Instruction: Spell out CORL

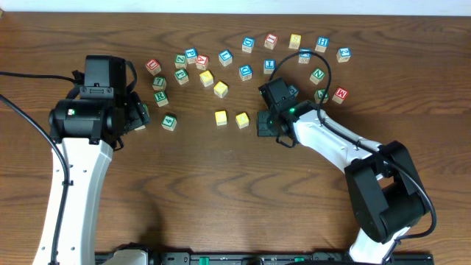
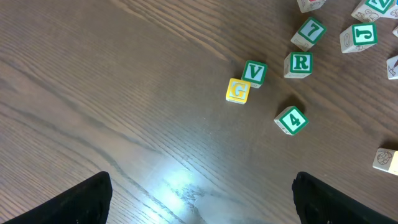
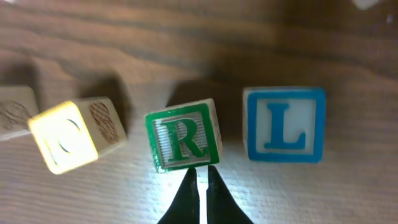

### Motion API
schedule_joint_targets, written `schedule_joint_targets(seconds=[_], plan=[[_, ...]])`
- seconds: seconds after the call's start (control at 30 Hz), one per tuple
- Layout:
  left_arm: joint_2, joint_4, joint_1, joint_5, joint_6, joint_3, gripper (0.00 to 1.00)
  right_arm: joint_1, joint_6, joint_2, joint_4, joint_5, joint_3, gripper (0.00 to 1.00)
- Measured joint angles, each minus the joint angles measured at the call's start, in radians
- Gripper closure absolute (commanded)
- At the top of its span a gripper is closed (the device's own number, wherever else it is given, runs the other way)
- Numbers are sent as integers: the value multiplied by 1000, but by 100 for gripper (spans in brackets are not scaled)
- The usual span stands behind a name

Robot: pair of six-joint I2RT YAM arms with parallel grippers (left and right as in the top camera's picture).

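Note:
In the right wrist view a white-faced cube with a green R (image 3: 183, 140) lies beside a cube with a blue L (image 3: 286, 124) on its right. A slightly turned yellow-topped cube (image 3: 68, 134) lies on its left, its letter washed out. Part of another cube (image 3: 12, 112) shows at the left edge. My right gripper (image 3: 200, 171) is shut, tips touching the R cube's near edge. Overhead, the two yellow-topped cubes (image 1: 221, 117) (image 1: 242, 119) lie in a row just left of the right gripper (image 1: 263, 124), which hides R and L. My left gripper (image 2: 199, 205) hangs open over bare wood.
Several loose letter cubes are scattered along the far side of the table (image 1: 331, 221), around (image 1: 247, 45). Near the left arm lie another green R cube (image 2: 300, 63), a 4 (image 2: 291, 120), a V (image 2: 254, 72) and a yellow G (image 2: 237, 91).

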Motion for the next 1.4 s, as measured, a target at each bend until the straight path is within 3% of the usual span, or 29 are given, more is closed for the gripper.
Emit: schedule_joint_targets(seconds=[0.63,0.7,0.73,1.0,1.3,1.33,1.4], plan=[[0,0,0,0,0,0,9,-12,-23,-63,-48,-19,41,99],[0,9,0,0,0,0,9,-32,-22,-97,-47,-21,49,98],[0,21,0,0,0,0,2,-46,-22,-111,-50,-21,53,99],[0,75,0,11,-1,0,2,-198,-23,-131,-116,-53,64,95],[0,194,0,209,-6,-39,0,-247,-31,-94,-116,-85,57,96],[0,216,-1,233,-22,-61,2,-247,-31,-82,-114,-87,55,96],[4,237,0,264,-59,-96,17,-247,-31,-65,-109,-89,51,96]])
